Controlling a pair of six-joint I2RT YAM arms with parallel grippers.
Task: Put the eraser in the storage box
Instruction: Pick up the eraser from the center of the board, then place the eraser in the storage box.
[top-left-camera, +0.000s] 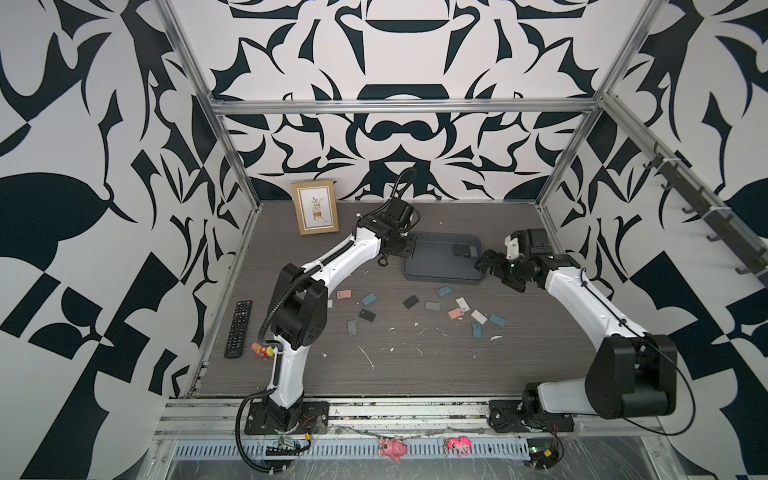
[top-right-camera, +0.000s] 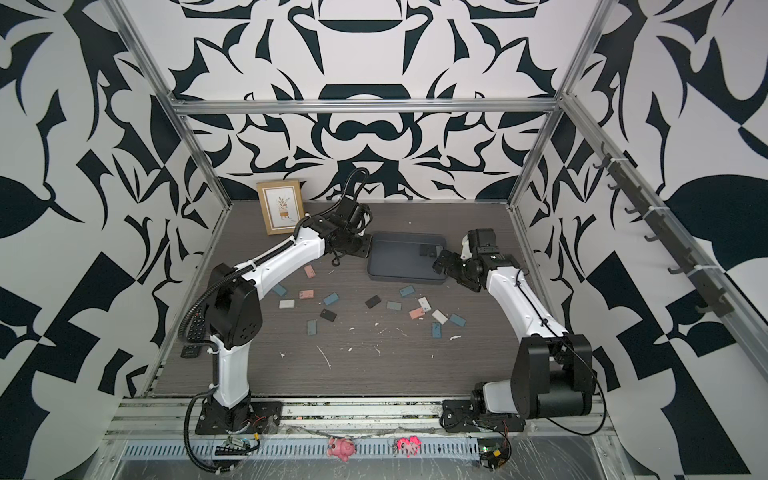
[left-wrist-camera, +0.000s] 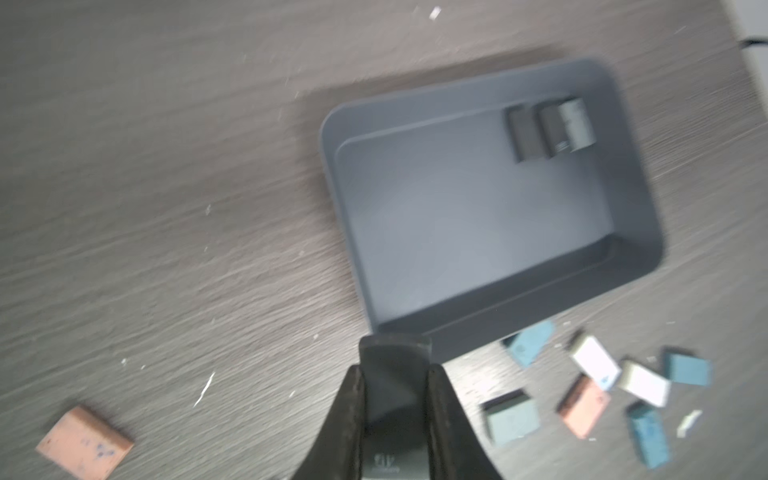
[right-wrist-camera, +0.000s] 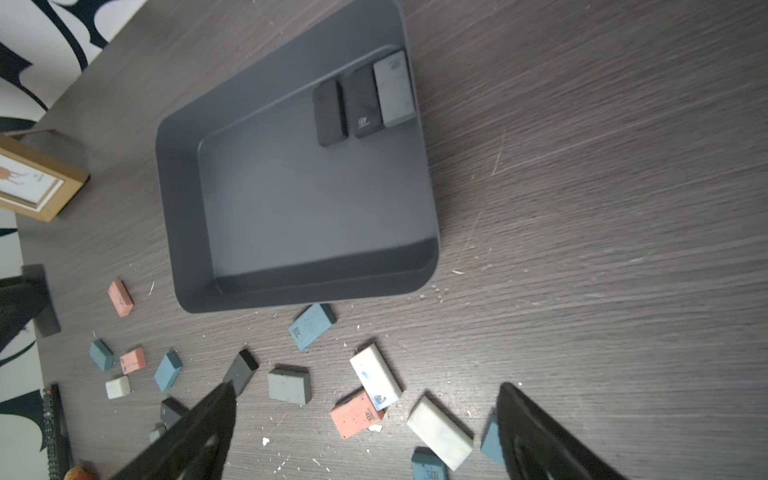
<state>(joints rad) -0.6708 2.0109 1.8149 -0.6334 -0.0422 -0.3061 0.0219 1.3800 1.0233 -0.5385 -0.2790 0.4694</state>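
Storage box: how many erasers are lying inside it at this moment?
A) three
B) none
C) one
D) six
A: the right wrist view shows three erasers lying side by side near one corner of the storage box, two dark and one grey; another dark one is held in the left gripper, and all the other erasers are scattered on the table outside it.

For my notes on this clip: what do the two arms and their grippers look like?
The left arm and right arm have white shells with bulky black joints. A ribbed black hose loops along the left arm; a thin black cable runs along the right. The left gripper and right gripper have plain black tapering fingers.
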